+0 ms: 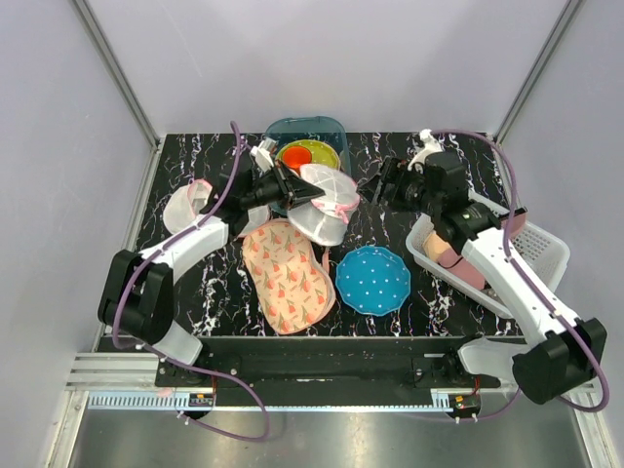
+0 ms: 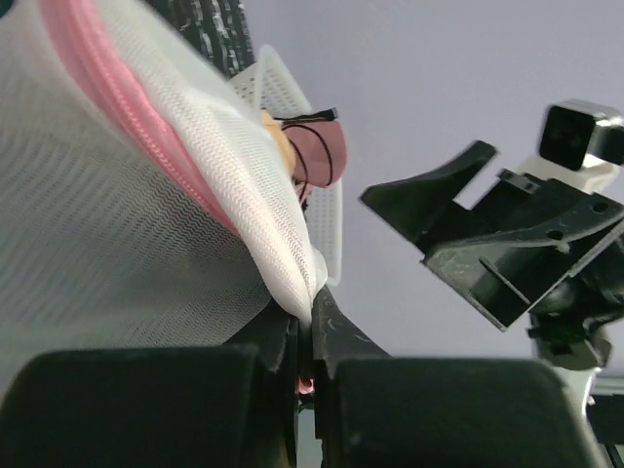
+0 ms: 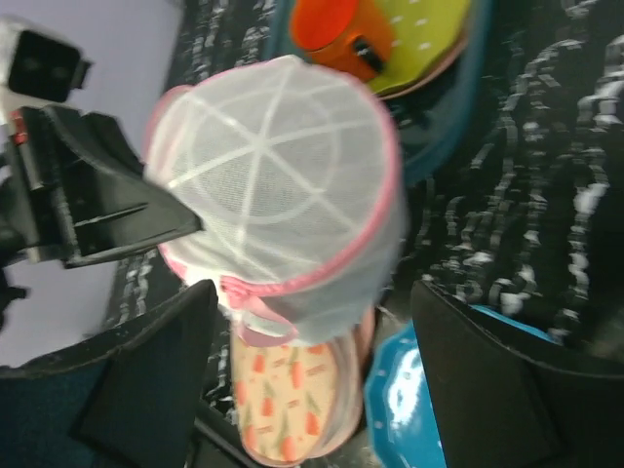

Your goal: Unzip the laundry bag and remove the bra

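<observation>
**Left pinches the mesh pouch, right stands spread beside it**

Black fingers of the left gripper (image 2: 312, 327) fill the bottom of its wrist view, pressed together on a fold of white mesh at the edge of the laundry bag (image 2: 117, 224). The bag rises up and left of those fingers and runs off the picture, so only part of one dome and a stretch of pink zip trim show.

Through the mesh the bra cannot be made out, and whether the zip is parted anywhere cannot be told. Ahead of the left fingertips, past the bag, a white basket (image 2: 278, 83) shows only a corner, with a pink cloth item (image 2: 317, 146) half covered.

The right gripper (image 3: 314, 292) has its jaws spread wide, the bag (image 3: 283, 185) ahead of them and apart from both. A floral fabric piece (image 3: 292, 400) and a blue dotted mat (image 3: 409, 390) lie below it, cut off by the fingers.

From above, the left arm bends at the elbow and reaches rightward, and the right arm stretches over the basket, pointing left at the bag.
</observation>
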Robot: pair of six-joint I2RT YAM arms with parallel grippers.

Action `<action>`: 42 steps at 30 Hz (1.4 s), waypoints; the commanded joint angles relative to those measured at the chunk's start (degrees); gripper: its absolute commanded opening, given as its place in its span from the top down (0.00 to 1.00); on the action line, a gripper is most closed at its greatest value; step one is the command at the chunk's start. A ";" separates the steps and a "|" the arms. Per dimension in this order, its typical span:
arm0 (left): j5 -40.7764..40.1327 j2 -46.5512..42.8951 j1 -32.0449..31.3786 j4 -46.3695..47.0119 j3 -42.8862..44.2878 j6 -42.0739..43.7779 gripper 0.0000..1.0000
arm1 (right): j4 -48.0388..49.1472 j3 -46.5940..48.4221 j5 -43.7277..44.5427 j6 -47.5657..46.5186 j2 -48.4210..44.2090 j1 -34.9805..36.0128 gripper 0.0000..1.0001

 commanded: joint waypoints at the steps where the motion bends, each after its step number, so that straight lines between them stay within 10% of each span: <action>1: -5.02 -5.49 -0.08 -8.19 4.25 6.44 1.00 | -13.31 5.84 13.84 -11.13 -6.17 0.04 0.17; 8: -9.06 -7.43 -0.87 -14.43 5.83 10.75 1.00 | -11.57 8.40 5.95 -8.86 -5.14 3.90 0.50; 27: -10.82 -7.87 -1.23 -19.01 7.77 12.86 1.00 | -3.31 7.96 3.30 -2.70 9.19 14.37 0.49; 42: -9.94 -8.74 -1.23 -19.09 7.85 13.30 1.00 | -3.56 8.49 10.22 -3.75 11.93 14.37 0.75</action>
